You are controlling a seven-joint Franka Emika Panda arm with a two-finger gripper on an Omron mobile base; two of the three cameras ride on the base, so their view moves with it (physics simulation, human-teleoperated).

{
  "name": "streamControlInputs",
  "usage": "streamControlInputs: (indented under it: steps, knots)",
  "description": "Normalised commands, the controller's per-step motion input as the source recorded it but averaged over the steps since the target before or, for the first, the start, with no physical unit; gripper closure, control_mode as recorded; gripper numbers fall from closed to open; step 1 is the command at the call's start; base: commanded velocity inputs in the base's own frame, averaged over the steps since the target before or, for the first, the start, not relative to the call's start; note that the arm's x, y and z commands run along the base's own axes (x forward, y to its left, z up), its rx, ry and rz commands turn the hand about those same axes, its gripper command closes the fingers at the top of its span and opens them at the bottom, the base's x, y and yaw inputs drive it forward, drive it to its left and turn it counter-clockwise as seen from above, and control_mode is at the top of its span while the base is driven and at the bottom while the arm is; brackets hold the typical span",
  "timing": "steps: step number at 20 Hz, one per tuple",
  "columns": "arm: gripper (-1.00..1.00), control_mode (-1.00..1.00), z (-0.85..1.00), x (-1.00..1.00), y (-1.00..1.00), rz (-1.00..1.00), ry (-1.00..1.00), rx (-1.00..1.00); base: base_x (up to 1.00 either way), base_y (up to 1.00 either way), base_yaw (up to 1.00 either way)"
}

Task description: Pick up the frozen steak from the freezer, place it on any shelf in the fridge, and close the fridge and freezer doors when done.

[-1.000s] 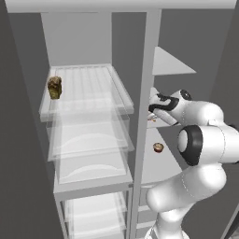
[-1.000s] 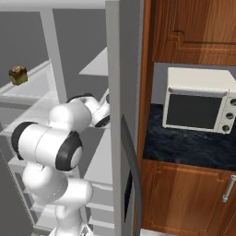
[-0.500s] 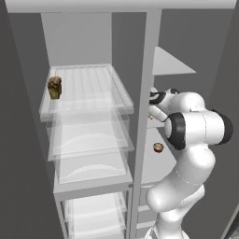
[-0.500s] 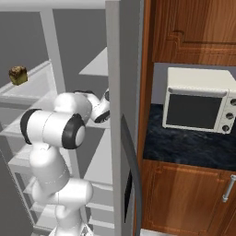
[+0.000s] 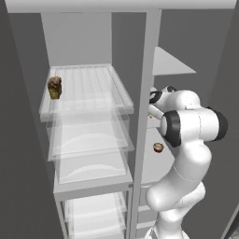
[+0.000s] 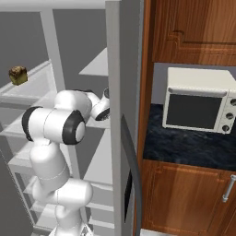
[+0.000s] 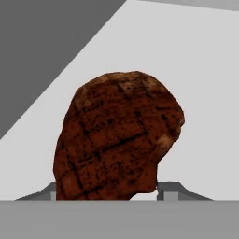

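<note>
In the hand view the frozen steak [image 7: 116,140], a dark red-brown slab with grill marks, stands on a pale shelf right in front of the camera. My gripper [image 7: 111,191] is closed around its lower part, one fingertip [image 7: 170,190] against its right edge and the other mostly hidden behind its left edge. From the left base view my hand [image 5: 150,111] reaches into the narrow right compartment at mid height. One grey door [image 6: 124,69] stands open edge-on, with a dark bar handle [image 6: 132,159] and a black dispenser panel [image 6: 127,196]; it hides part of my hand.
A brown lumpy food item [image 5: 54,87] sits on the top glass shelf [image 5: 88,105] of the wide left compartment. A small round brown item [image 5: 158,147] lies on a lower shelf under my hand. A microwave [image 6: 198,106] stands on the dark counter to the right.
The jaws have come together onto the steak. The elbow has swung up and to the right while the hand stayed at the same shelf.
</note>
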Motion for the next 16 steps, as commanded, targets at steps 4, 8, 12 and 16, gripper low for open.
streamControlInputs:
  steps: [4, 8, 12, 16]
  knots:
    - [1.0, -1.0, 0.0, -0.26, -0.06, 0.0, 0.0, 0.0, 0.0, 0.0, 0.0]
    - [1.0, -1.0, 0.06, -0.85, -0.32, -0.03, -0.06, 0.0, 0.0, 0.0, 0.0]
    - [1.0, -1.0, 0.36, -1.0, -0.35, -0.1, -0.09, 0.01, 0.0, 0.0, 0.0]
    - [1.0, -1.0, 0.8, -1.0, -0.1, -0.1, -0.07, 0.0, 0.0, 0.0, 0.0]
